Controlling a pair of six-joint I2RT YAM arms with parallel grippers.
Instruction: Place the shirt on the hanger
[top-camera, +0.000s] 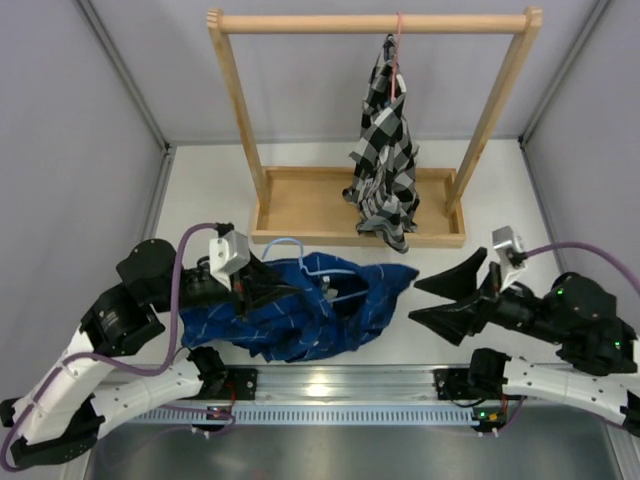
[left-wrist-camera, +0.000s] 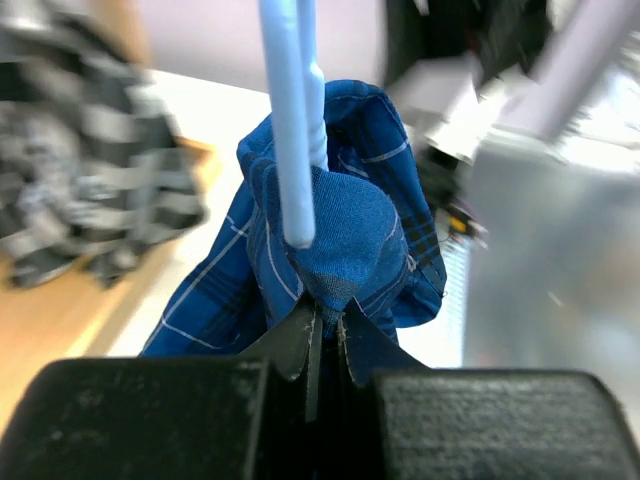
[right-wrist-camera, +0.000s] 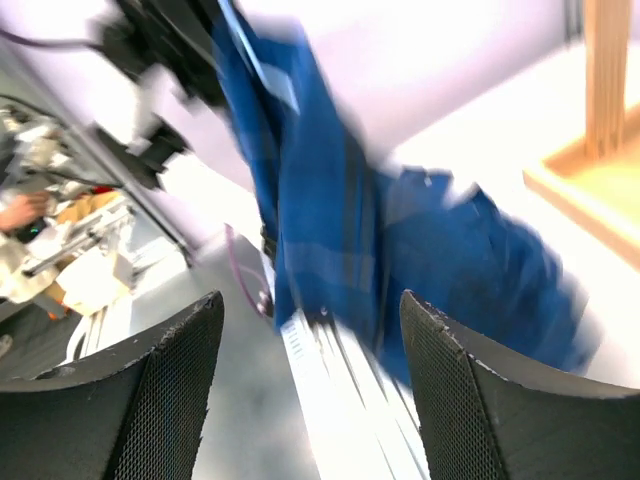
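Our left fingers are pressed together on a fold of the shirt, holding it up well above the tabletop while the rest hangs from the grip and the hanger. We judge the pinch is there to keep the cloth taut so it can be worked over the hanger, whose hook pokes out at the shirt's far edge. Our right fingers stand wide, holding nothing, just beside the shirt's right end and apart from it, probably placed for a fresh hold.

The top view gives us the layout: both arms, the shirt between them, and the rack behind with a checked shirt hanging on it. It does not show the grip itself. The left wrist view does: the tips clamp blue cloth, and the hanger's pale rod rises right above the pinch with fabric wrapped against it (whether the rod is also caught, we cannot tell). The right wrist view confirms the empty gap, with the shirt only a blur ahead.
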